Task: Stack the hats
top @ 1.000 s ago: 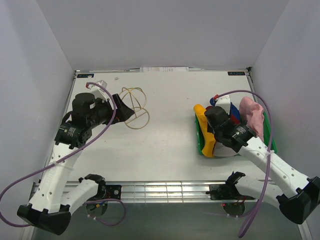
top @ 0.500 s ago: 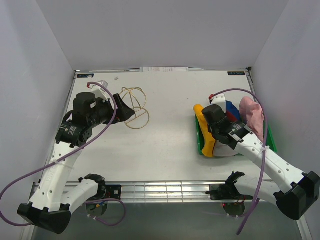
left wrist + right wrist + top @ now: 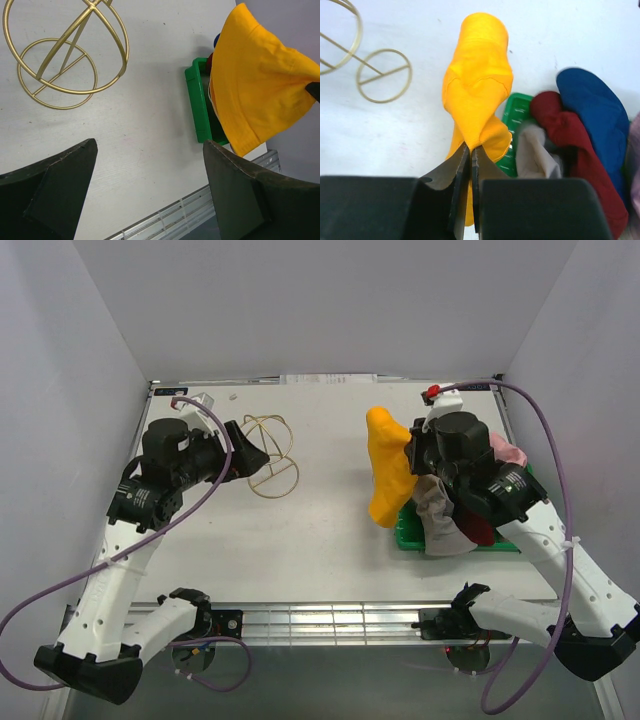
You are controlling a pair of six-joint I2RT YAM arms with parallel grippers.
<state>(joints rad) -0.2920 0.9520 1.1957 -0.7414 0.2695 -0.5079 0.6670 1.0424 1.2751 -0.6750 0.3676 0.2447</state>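
Two arms share the white table (image 3: 330, 550). My left one is beside the stand and my right one is raised over the tray.

The green plastic tray (image 3: 404, 532) sits at the table's right side and holds a loose heap of soft fabric bucket hats: the grey hat (image 3: 440, 525), the dark red hat (image 3: 565, 130), the royal blue hat (image 3: 592, 115) and the pink hat (image 3: 505, 452).

The yellow bucket hat (image 3: 388, 465) hangs lengthwise at the tray's left edge, crumpled. I cannot tell whether its lower hem is free of the tray wall.

The thin gold wire-frame stand (image 3: 268, 455) stands upright and bare, well apart from the hats.

My right gripper (image 3: 470, 146) is pinched tight on a fold of the yellow fabric. My left gripper (image 3: 150, 150) is spread wide and empty, just beside the stand.

The step in hand appears to be carrying the first hat clear of the heap. It would go best with the pinch kept firm, the hem raised above the tray wall before any sideways travel, and the crown's opening facing downward. The empty jaws could then spread the brim.
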